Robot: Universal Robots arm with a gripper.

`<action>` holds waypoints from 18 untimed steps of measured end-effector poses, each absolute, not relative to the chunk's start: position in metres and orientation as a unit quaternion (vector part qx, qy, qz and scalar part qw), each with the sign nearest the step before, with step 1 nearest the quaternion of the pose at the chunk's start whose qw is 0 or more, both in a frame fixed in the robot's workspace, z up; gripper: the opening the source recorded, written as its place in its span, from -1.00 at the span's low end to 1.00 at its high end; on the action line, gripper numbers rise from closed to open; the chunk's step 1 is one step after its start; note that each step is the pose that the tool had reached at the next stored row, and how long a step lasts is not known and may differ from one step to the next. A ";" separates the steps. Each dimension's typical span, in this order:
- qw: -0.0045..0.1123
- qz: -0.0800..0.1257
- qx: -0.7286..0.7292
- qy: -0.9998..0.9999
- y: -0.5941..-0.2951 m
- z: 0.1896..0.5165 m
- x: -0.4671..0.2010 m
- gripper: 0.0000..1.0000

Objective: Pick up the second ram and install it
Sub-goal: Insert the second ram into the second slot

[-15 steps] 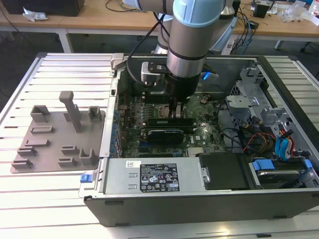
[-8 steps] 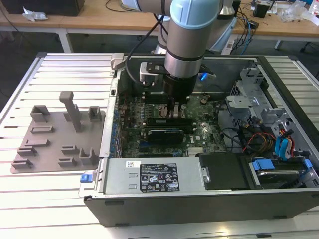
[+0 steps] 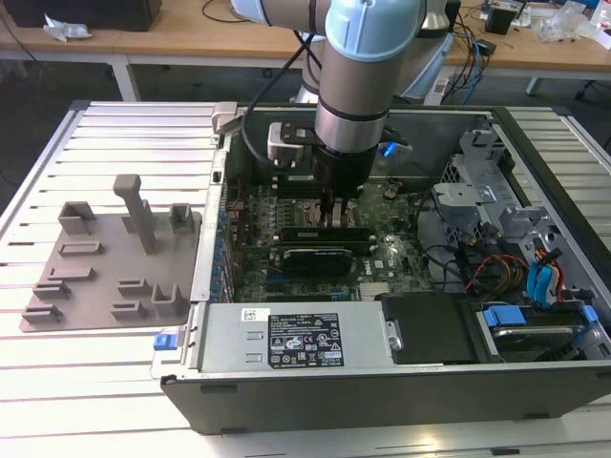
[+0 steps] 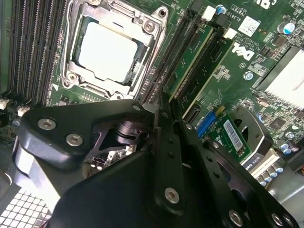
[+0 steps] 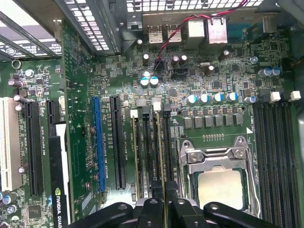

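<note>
The claw (image 3: pixel 332 221) is down inside the open PC case (image 3: pixel 382 382), pinched shut on the second ram (image 5: pixel 162 156), which stands on edge in a black slot (image 5: pixel 148 152) right beside the CPU socket (image 5: pixel 219 178), at its 9 o'clock in the first wrist view. Grey tray (image 3: pixel 115 258) sits on the table (image 3: pixel 57 382), well apart.

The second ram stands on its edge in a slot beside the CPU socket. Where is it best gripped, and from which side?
Grip the second ram by its upper long edge, near mid-length, coming straight down from above, one finger on each flat face. It is thin and upright, and neighbouring slots and the CPU socket crowd its sides. The end effector appears to hold it this way.
</note>
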State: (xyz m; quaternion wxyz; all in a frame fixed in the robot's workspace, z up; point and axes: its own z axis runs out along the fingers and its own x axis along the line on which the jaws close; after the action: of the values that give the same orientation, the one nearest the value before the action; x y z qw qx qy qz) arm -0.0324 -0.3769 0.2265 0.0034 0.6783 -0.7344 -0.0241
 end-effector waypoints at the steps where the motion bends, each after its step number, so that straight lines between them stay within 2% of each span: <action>1: 0.003 -0.024 0.678 -0.734 -0.377 0.226 -0.032 -0.73; 18: 0.001 -0.026 0.677 -0.736 -0.377 0.221 -0.031 -0.73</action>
State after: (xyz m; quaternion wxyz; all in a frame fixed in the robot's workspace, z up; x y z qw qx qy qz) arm -0.0310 -0.3774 0.2211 0.0015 0.6767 -0.7358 -0.0262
